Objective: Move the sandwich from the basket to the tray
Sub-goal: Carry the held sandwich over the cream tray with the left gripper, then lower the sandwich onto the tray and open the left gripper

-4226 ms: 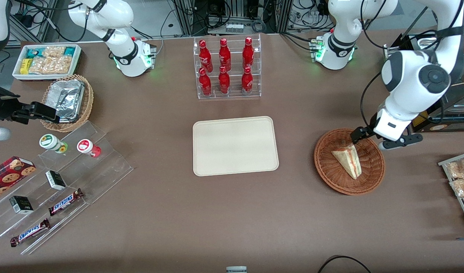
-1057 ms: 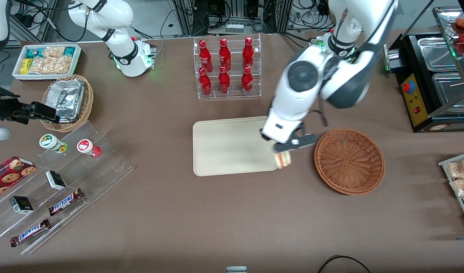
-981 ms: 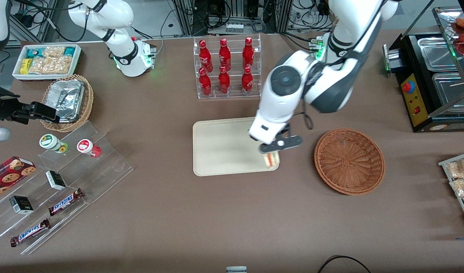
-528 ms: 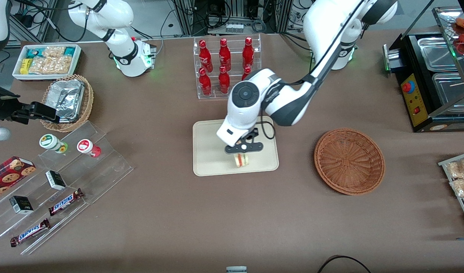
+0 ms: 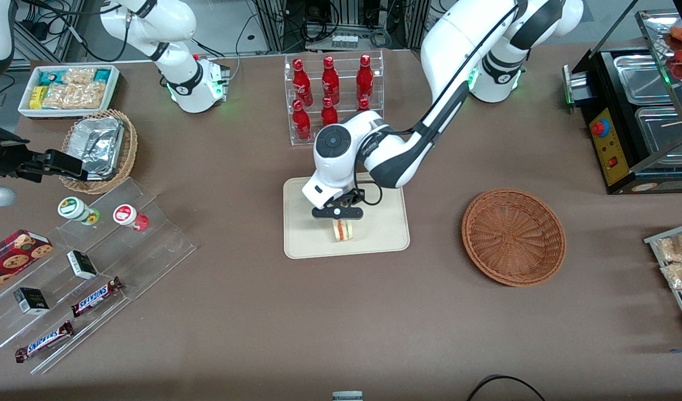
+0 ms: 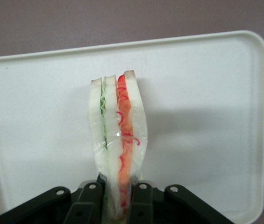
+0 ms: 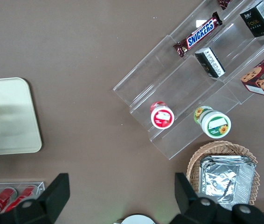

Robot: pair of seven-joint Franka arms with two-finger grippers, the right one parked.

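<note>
My left gripper hangs over the middle of the cream tray and is shut on the sandwich, a wrapped white wedge with red and green layers. In the left wrist view the sandwich stands on edge between the two black fingers, with the tray spread beneath it. I cannot tell whether its lower edge touches the tray. The reddish-brown wicker basket sits empty on the table toward the working arm's end.
A clear rack of red bottles stands farther from the front camera than the tray. Acrylic steps with candy bars and cups, a tan basket with a foil container and a white snack bin lie toward the parked arm's end.
The gripper lifted the sandwich out of the basket and carried it sideways onto the tray area. Over the last second it moved from the tray's edge to over its middle.
</note>
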